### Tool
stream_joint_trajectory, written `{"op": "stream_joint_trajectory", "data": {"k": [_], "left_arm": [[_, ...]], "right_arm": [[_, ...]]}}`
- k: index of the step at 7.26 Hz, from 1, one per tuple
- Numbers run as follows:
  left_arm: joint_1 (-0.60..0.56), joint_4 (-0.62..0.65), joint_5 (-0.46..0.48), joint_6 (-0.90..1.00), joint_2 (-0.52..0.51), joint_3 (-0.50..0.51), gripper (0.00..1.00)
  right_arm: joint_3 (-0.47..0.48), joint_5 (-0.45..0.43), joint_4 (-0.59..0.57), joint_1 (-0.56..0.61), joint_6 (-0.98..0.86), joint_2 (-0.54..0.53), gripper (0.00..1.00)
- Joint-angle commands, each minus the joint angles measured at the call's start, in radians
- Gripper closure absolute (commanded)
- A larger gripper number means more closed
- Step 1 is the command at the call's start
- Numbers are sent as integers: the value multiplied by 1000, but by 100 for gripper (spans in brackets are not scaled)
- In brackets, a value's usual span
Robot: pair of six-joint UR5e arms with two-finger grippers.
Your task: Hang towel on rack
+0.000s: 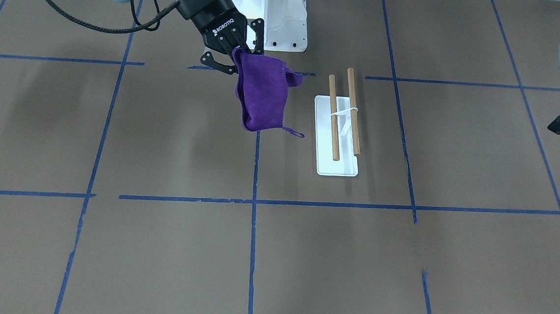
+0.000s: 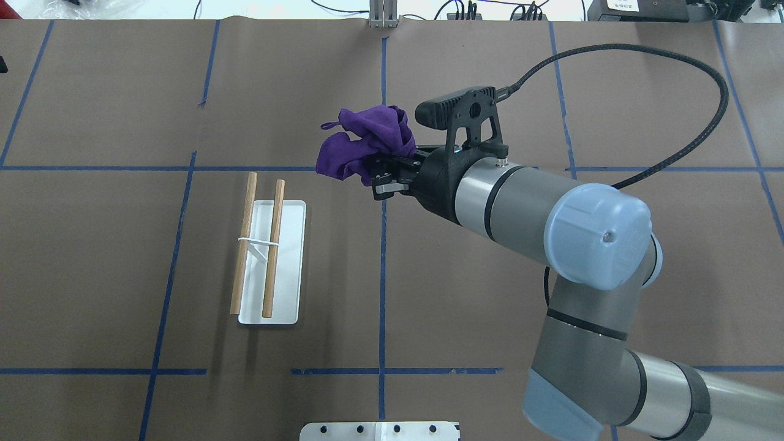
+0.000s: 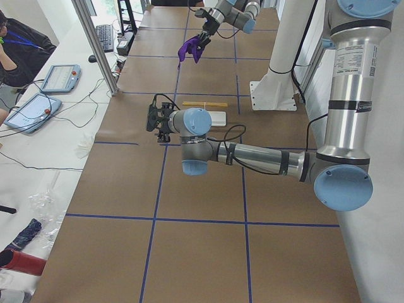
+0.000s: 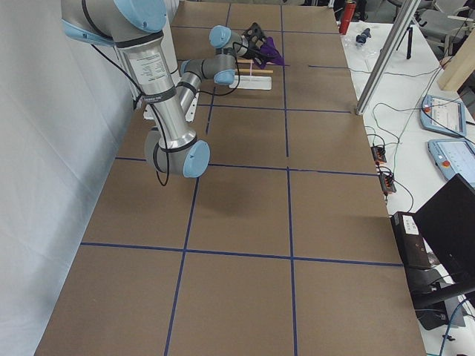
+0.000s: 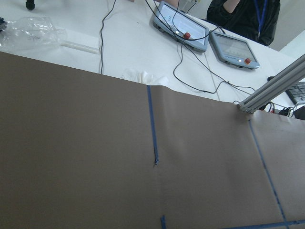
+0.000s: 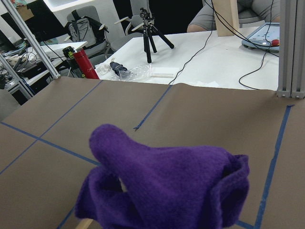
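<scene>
Purple towel (image 1: 260,96), white rack (image 1: 338,167), brown dowels (image 1: 333,116)

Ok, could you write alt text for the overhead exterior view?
The right gripper holds a bunched purple towel over the table. The rack, two wooden rods on a white base, stands apart on the view's left, with nothing hung on it.

Grey arms (image 2: 514,202); blue caps (image 2: 597,236); black fingers (image 1: 216,64)

Top centre, the far right gripper (image 3: 200,41) dangles a crumpled purple cloth towel (image 3: 189,50); near left gripper (image 3: 152,118) hovers mid-frame.
</scene>
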Motion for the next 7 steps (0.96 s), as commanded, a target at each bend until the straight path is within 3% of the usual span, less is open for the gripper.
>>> {"op": "stream_joint_trajectory", "data": {"k": [1, 3, 6, 7], "left_arm": [[164, -29, 189, -245, -55, -57, 1], [254, 21, 216, -426, -162, -71, 2], [385, 542, 152, -606, -455, -136, 2], [434, 555, 153, -659, -471, -133, 2]], "right_arm": [[12, -40, 0, -49, 1, 4, 100], [29, -58, 0, -78, -1, 4, 100], [32, -60, 65, -106, -4, 2, 100], [32, -60, 69, -109, -4, 2, 100]]}}
